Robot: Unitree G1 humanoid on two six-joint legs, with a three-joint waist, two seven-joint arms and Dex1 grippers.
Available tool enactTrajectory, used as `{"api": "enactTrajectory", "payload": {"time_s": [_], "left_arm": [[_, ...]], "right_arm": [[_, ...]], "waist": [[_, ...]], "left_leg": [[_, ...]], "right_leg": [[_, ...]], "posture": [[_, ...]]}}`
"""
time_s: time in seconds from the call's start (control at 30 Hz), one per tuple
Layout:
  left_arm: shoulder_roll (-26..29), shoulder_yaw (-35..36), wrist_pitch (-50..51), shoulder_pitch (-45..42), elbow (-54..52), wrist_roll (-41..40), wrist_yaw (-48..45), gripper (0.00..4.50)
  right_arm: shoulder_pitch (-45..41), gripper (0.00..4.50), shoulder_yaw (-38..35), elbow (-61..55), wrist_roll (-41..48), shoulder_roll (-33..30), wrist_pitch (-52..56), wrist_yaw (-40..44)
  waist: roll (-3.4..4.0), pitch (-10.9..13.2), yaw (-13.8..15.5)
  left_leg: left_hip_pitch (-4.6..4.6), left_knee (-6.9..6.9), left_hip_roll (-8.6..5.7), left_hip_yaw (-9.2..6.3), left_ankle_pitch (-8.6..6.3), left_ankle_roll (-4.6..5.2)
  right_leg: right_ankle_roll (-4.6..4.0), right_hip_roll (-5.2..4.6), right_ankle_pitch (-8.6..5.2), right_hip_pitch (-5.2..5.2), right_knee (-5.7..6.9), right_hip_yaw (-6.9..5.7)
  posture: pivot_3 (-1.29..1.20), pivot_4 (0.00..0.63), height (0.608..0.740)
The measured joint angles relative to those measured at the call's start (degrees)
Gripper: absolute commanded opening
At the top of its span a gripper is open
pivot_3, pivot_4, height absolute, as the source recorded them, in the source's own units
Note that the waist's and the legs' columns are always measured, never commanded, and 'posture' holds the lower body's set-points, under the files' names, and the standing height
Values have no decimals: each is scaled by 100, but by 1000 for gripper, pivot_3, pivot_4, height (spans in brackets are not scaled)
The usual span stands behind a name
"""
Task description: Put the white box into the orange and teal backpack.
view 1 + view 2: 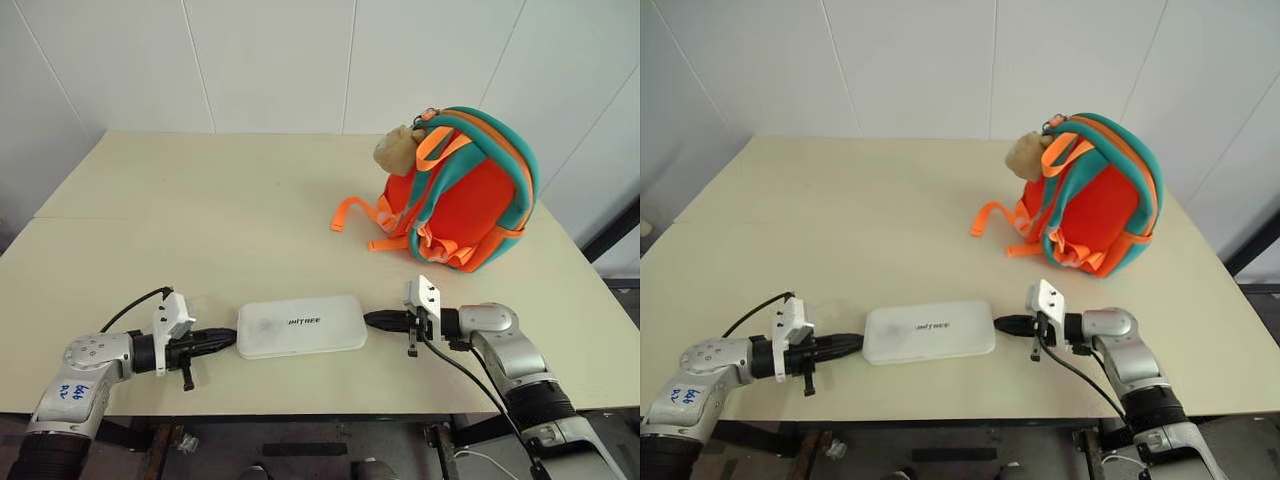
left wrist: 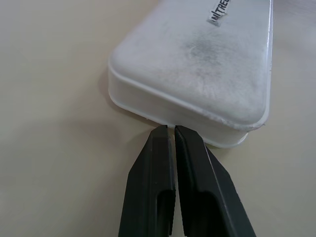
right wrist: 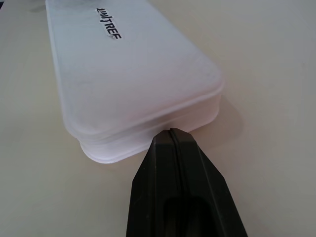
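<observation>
The white box (image 1: 301, 326), a flat rounded case with small dark lettering on its lid, lies near the front edge of the cream table (image 1: 200, 220). The left gripper (image 1: 228, 337) and right gripper (image 1: 372, 319), both clenched on nothing, point at its two short ends. The orange and teal backpack (image 1: 463, 190) stands farther back to the right, before a white panelled wall (image 1: 280, 60).
</observation>
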Motion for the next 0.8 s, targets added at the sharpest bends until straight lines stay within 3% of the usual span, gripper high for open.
{"api": "enactTrajectory", "payload": {"time_s": [0.23,0.6,0.63,0.7,0.8], "left_arm": [[-325,-139,-58,-610,500,239,78,243],[-505,-298,-72,-824,609,306,76,243],[-505,-314,-71,-843,609,324,79,209],[-501,-342,-72,-879,610,372,124,607],[-480,-344,-51,-960,624,479,264,1372]], "right_arm": [[375,0,-135,-591,15,-198,373,-118],[231,0,-269,-246,-56,-226,273,-362],[192,167,-269,-205,-56,-227,295,-369],[165,563,-280,-174,-58,-248,324,-398],[108,1502,-277,-141,-122,-321,300,-484]], "waist": [[0,-1,28],[-1,-1,10],[-1,-1,9],[-1,-1,10],[-1,-1,10]], "left_leg": [[2,15,-2,-1,1,1],[2,16,-2,-1,2,1],[2,16,-2,-1,2,1],[3,15,-2,-1,2,1],[2,15,-2,-1,2,1]], "right_leg": [[5,0,6,9,1,0],[8,-1,7,9,1,0],[8,0,8,9,1,0],[7,0,7,9,1,0],[8,0,7,9,0,0]], "posture": [[0,150,740],[0,150,740],[0,150,740],[0,150,740],[0,150,740]]}}
